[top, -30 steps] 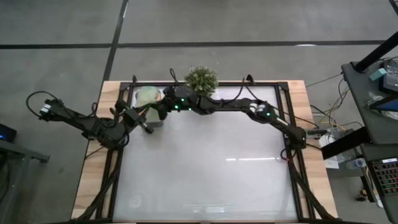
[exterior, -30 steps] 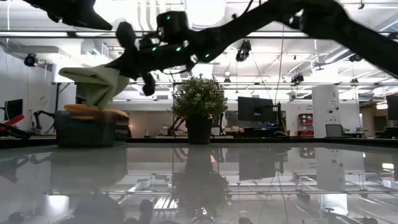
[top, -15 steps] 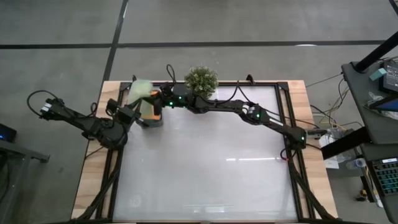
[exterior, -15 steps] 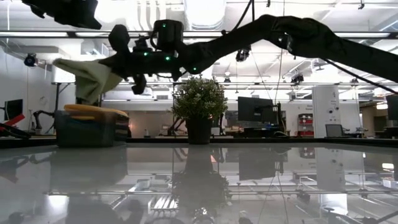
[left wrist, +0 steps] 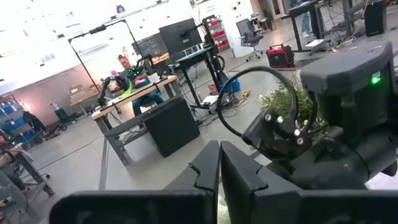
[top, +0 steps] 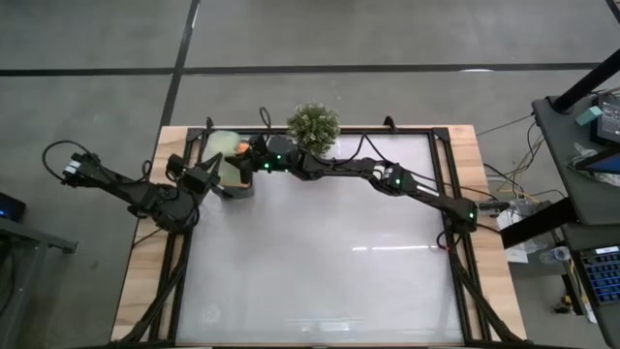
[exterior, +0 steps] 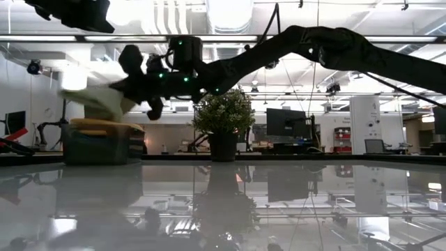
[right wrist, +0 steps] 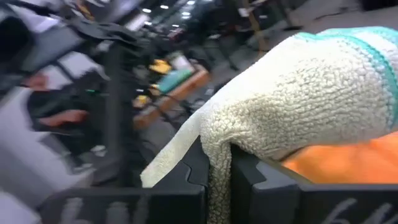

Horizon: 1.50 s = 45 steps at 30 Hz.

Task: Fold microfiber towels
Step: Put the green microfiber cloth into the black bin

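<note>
A small bushy green plant [top: 314,124] in a dark pot stands at the table's [top: 320,281] far edge, with a dark grey tray [exterior: 102,143] near the table's far left corner and monitors [exterior: 285,123] on desks beyond.

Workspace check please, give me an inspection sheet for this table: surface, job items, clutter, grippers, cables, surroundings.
Surface: glossy white table, bare across the middle and front.
Job's things: pale green towel pinched in the right gripper, held over the dark grey tray; orange towel lies in the tray under it.
Clutter: small bushy plant at the far edge.
Grippers: right gripper shut on the pale green towel above the tray; left gripper shut, empty, beside the tray.
Cables: looped black cable at the left arm; loose wires off the table's right edge.
Surroundings: workshop with desks and monitors; a seated person far behind.
</note>
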### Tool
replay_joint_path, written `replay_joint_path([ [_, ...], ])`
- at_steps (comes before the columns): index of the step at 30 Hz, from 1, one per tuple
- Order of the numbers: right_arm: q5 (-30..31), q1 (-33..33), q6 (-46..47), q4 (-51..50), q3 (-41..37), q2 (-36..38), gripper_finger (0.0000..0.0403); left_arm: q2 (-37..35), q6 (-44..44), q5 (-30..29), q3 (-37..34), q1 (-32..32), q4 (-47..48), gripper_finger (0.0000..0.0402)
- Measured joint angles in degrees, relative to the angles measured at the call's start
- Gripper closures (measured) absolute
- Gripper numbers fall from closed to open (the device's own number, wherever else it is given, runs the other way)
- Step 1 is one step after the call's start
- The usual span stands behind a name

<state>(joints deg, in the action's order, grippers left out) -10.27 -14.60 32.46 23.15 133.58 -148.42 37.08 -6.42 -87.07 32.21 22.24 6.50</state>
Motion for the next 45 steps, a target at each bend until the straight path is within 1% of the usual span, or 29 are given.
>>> replay_joint_path([
  [2, -2.0, 0.4, 1.1, 2.0, 0.1, 0.0, 0.0388, 0.0, 0.0, 0.0, 0.0, 0.0, 0.0, 0.0401],
  [4, -2.5, 0.9, 1.4, 2.3, 0.1, 0.2, 0.0388, 0.0, 0.0, 0.0, 0.0, 0.0, 0.0, 0.0401],
  [6, -1.6, 1.2, 0.6, 0.5, 0.2, 0.2, 0.0388, 0.0, 0.0, 0.0, 0.0, 0.0, 0.0, 0.0401],
  [9, 2.0, 0.7, -2.1, -4.8, 0.2, 0.3, 0.0388, 0.0, 0.0, 0.0, 0.0, 0.0, 0.0, 0.0401],
  [11, 3.3, 0.1, -4.2, -7.5, 0.2, 0.3, 0.0388, 0.0, 0.0, 0.0, 0.0, 0.0, 0.0, 0.0401],
  [18, 3.5, -0.7, -5.8, -11.9, 0.2, 0.7, 0.0387, 0.0, 0.0, 0.0, 0.0, 0.0, 0.0, 0.0401],
  [21, 4.5, -0.8, -8.0, -14.4, 0.2, 0.7, 0.0382, 0.0, 0.0, 0.0, 0.0, 0.0, 0.0, 0.0401],
  [27, 4.4, -0.8, -10.6, -15.2, 0.2, 0.7, 0.0378, 0.3, 0.0, 0.0, 0.0, 0.0, 0.0, 0.0401],
  [31, 4.4, -0.8, -10.6, -15.3, 0.2, 0.7, 0.035, 1.0, 0.0, 0.0, 0.0, 0.0, 0.0, 0.0401],
  [39, 4.4, -1.0, -10.6, -15.6, 0.2, 1.1, 0.0263, 1.9, 0.0, 0.0, 0.0, 0.0, 0.0, 0.0401],
  [43, 4.3, -1.1, -10.9, -16.3, 0.2, 1.6, 0.0235, 1.8, 0.0, 0.0, 0.0, 0.0, 0.0, 0.0401],
  [45, 4.3, -1.1, -12.5, -17.4, 0.2, 1.8, 0.0226, 1.8, 0.0, 0.0, 0.0, 0.0, 0.0, 0.0401],
])
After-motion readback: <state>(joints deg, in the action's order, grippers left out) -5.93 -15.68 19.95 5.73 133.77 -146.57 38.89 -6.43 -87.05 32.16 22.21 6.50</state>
